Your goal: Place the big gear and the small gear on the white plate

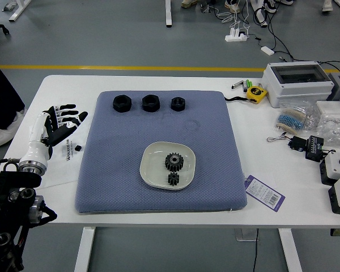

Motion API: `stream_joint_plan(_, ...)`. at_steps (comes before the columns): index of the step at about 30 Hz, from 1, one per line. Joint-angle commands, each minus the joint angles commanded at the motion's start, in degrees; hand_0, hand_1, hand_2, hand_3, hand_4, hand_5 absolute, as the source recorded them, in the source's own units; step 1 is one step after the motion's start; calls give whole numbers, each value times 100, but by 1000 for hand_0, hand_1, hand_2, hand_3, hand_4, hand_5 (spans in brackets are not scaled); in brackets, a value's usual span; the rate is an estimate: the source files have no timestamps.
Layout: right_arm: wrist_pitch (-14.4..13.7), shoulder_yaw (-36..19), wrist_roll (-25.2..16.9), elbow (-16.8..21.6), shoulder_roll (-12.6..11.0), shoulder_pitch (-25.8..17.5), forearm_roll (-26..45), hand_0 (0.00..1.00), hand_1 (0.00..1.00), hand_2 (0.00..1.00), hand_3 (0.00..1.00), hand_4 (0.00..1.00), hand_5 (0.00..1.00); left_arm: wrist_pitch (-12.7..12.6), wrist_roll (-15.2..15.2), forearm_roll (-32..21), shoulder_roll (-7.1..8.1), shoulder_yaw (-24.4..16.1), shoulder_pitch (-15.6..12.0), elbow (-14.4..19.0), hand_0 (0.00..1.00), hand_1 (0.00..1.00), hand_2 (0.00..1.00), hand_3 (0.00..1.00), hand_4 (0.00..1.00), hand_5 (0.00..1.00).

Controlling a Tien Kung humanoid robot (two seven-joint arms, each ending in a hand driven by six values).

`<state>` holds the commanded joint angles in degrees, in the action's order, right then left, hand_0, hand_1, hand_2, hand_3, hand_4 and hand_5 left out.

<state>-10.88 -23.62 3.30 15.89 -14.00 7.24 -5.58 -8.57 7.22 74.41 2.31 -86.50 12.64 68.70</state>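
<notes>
Standing open at the white table's [62,204] left side, the black-and-white left hand [52,129] has spread fingers and grips nothing. Placing appears complete; the next move calls only for keeping the arm away from the plate, with no further grasp judged necessary. Further right, on the blue textured mat [110,158], sits the off-white rounded-square plate [151,171]. Both items lie flat within its rim: the big dark toothed gear [174,162], a hole at its centre, and, on its near side, the small black toothed gear [173,178]. Contact between them cannot be determined.
</notes>
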Motion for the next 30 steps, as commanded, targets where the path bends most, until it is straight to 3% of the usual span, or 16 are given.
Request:
stream_joint_plan(12,-1,3,-4,-6,-2,-7,4,653,652,746,618,875,716,377,42,-1350,72,-10,-392,451,589,603,667,636,945,402)
stream_joint_plan(18,-1,3,-4,-5,-3,-5,1,655,652,745,619,875,716,593,-65,-1480,97,-120,-427,477,586,602,664,641,943,425)
stream_joint_plan(30,0,-10,10,-4,0,-10,-31,654,652,745,619,874,715,686,-91,-1427,76,-256,-509,481,614,602,660,640,948,443)
